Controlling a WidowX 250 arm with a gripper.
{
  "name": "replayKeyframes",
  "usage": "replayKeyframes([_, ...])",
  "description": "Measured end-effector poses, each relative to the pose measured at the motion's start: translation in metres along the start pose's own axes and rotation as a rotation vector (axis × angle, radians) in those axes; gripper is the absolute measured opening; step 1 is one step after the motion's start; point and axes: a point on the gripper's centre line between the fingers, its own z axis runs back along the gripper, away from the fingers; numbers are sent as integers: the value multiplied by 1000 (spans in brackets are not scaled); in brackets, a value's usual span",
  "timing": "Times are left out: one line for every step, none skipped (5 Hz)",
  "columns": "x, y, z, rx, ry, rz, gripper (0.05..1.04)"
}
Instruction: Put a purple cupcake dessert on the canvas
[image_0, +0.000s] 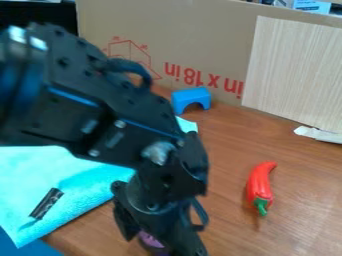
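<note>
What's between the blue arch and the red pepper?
Just a bare stretch of brown table lies between the arch and the pepper, in the camera view.

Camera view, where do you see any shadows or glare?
In the camera view: a darker patch on the turquoise cloth beside the robot arm, a faint shadow by the red pepper, pale sheen on the wooden table at lower right, small bright glints on the arm.
</note>
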Motion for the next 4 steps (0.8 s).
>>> replayKeyframes([10, 1, -9, 12, 4, 14, 999])
replayKeyframes([14, 3, -11, 16, 7, 23, 999])
replayKeyframes([22, 3, -10, 3, 4, 37, 999])
replayKeyframes([30, 3, -10, -3, 10, 60, 945])
